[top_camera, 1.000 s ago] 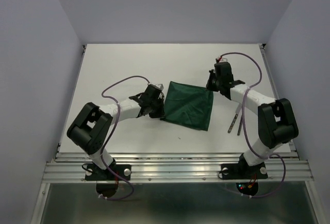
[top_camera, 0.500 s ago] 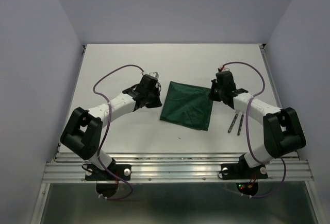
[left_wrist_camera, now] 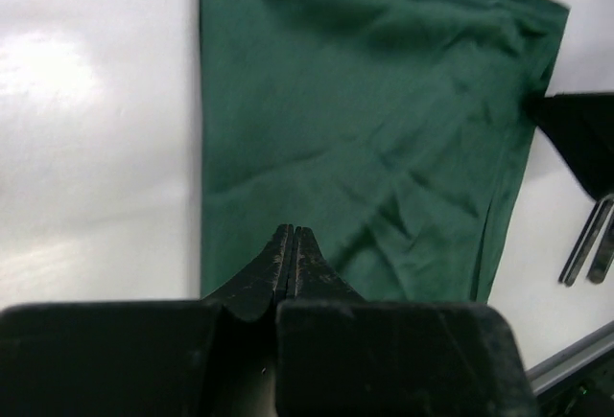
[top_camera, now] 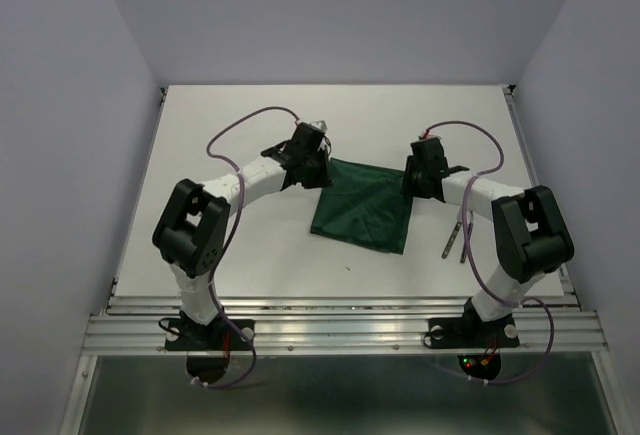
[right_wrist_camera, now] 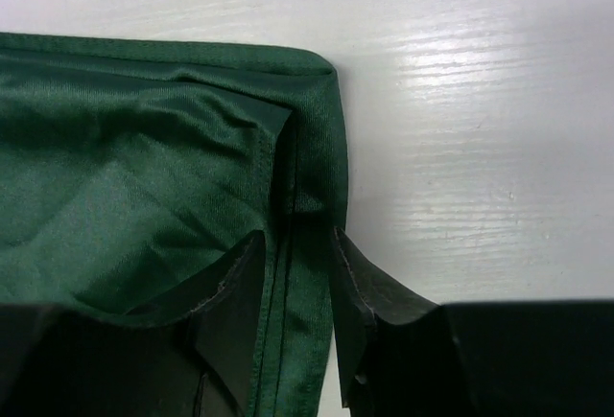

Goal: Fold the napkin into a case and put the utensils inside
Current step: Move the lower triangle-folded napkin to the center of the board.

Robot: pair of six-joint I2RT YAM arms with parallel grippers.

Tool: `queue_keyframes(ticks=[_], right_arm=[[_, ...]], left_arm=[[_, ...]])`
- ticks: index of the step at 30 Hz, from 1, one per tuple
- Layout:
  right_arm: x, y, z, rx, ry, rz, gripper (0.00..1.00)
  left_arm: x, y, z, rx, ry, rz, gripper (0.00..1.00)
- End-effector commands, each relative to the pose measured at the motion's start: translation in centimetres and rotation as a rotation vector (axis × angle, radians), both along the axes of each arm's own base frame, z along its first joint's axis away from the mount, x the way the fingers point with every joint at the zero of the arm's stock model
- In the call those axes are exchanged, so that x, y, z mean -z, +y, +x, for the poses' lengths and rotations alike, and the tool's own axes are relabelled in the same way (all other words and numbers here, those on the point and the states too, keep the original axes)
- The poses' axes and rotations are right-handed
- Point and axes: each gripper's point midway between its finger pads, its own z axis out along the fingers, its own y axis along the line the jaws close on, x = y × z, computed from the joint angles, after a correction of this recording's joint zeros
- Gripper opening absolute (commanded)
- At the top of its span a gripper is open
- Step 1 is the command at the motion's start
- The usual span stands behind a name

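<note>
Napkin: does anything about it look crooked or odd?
The napkin lies skewed to the table edge; in the right wrist view its folded layers do not line up: an inner corner stops short of the outer hem.

The napkin (top_camera: 365,207) lies between left hand (left_wrist_camera: 292,235) and right hand (right_wrist_camera: 295,244), utensils (top_camera: 451,237) further right.

This is a robotics lab test cell: a white flat table (top_camera: 250,255) is boxed in by plain pale lavender panel walls (top_camera: 60,105), and two black-and-white jointed robot arms (top_camera: 245,180) are bolted to a ribbed aluminium rail (top_camera: 340,333) along its near edge.
</note>
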Motion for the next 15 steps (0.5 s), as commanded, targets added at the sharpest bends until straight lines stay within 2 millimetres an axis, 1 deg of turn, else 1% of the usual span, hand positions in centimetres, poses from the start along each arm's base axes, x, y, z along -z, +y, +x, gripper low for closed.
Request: queue_keyframes(ticks=[1, 2, 3, 4, 5, 6, 7, 8, 9, 10, 12, 13, 14, 15], right_arm=[[-2.1, -0.4, 2.4, 0.022, -0.061, 0.038, 0.39], [-2.0, -0.7, 2.6, 0.028, -0.059, 0.041, 0.39], [-2.1, -0.6, 2.7, 0.026, -0.061, 0.042, 0.39], [-2.0, -1.0, 2.8, 0.031, -0.060, 0.040, 0.39], [-1.8, -1.2, 2.9, 0.033, -0.052, 0.041, 0.39], [-1.7, -1.1, 2.9, 0.026, -0.050, 0.043, 0.39], [-1.5, -1.4, 3.1, 0.030, -0.046, 0.042, 0.39], [-1.0, -1.4, 3.2, 0.027, -0.034, 0.038, 0.38], [-0.9, -1.4, 3.3, 0.027, -0.033, 0.035, 0.37], [-0.6, -1.4, 3.5, 0.027, -0.028, 0.032, 0.34], [-0.2, -1.1, 3.7, 0.016, -0.023, 0.042, 0.29], [-0.1, -0.9, 3.8, 0.009, -0.023, 0.048, 0.27], [0.2, -0.4, 3.7, -0.010, -0.017, 0.071, 0.24], [0.3, -0.1, 3.7, -0.019, -0.016, 0.082, 0.22]], left_arm=[[-1.9, -2.8, 3.0, 0.025, -0.051, -0.042, 0.00], [-1.4, -2.8, 3.3, 0.020, -0.038, -0.023, 0.00], [-1.0, -3.2, 4.2, 0.018, -0.038, -0.008, 0.00], [-0.5, -3.0, 4.5, 0.008, -0.033, 0.014, 0.00], [0.4, -3.0, 4.6, 0.006, -0.018, 0.030, 0.00], [0.8, -2.9, 4.8, 0.001, -0.016, 0.036, 0.00], [1.2, -2.9, 4.8, -0.002, -0.011, 0.038, 0.00], [1.7, -2.9, 4.7, -0.002, -0.004, 0.038, 0.00], [2.8, -2.7, 4.2, -0.002, 0.016, 0.049, 0.00], [3.2, -2.8, 4.2, -0.004, 0.020, 0.040, 0.00], [4.9, -2.3, 3.4, -0.005, 0.051, 0.059, 0.00], [5.5, -2.2, 3.1, -0.006, 0.063, 0.062, 0.00], [6.7, -1.8, 2.6, -0.010, 0.087, 0.076, 0.00], [7.2, -1.7, 2.2, -0.006, 0.101, 0.077, 0.00]])
